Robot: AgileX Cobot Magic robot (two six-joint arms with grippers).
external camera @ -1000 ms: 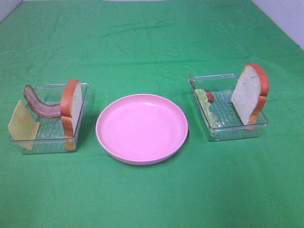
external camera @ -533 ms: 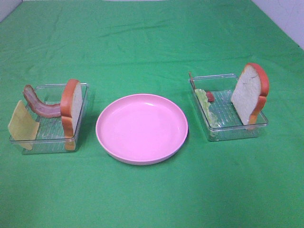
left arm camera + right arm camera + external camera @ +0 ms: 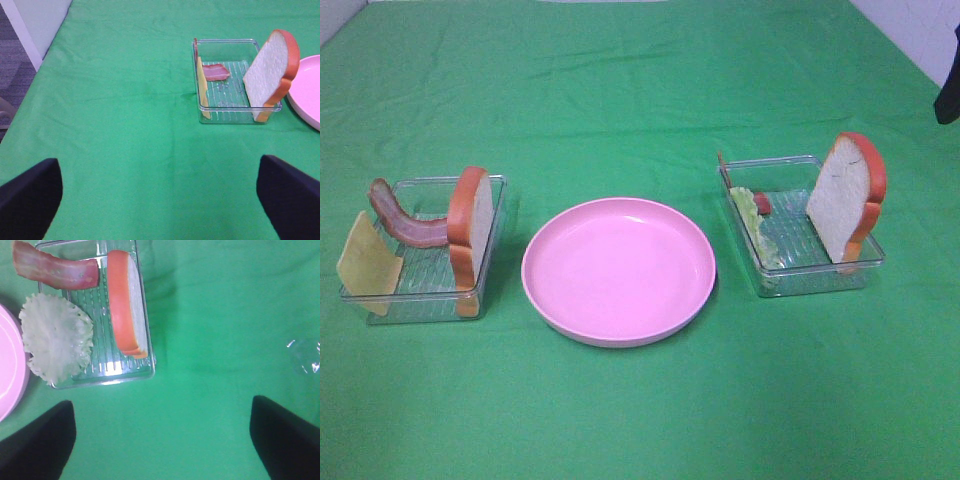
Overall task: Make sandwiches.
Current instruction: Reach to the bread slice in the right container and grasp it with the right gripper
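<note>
Bread slices [image 3: 840,205], bacon [image 3: 405,225], cheese [image 3: 365,265], lettuce [image 3: 757,225] in trays [image 3: 810,285] flanking plate [image 3: 618,338].
Left claw [image 3: 160,200] and right claw [image 3: 162,440] spread wide above worktop [image 3: 640,90], gripping nothing; slices stand upright.

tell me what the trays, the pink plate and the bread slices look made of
Left tray and right tray: apparently clear hard plastic; the green cloth shows through, ribbed floors glint.
Pink plate: likely smooth plastic or melamine, soft sheen, even colour.
Left bread slice and right bread slice: probably moulded toy plastic or foam; stiffly on edge, matte white faces, uniform orange crust.
</note>
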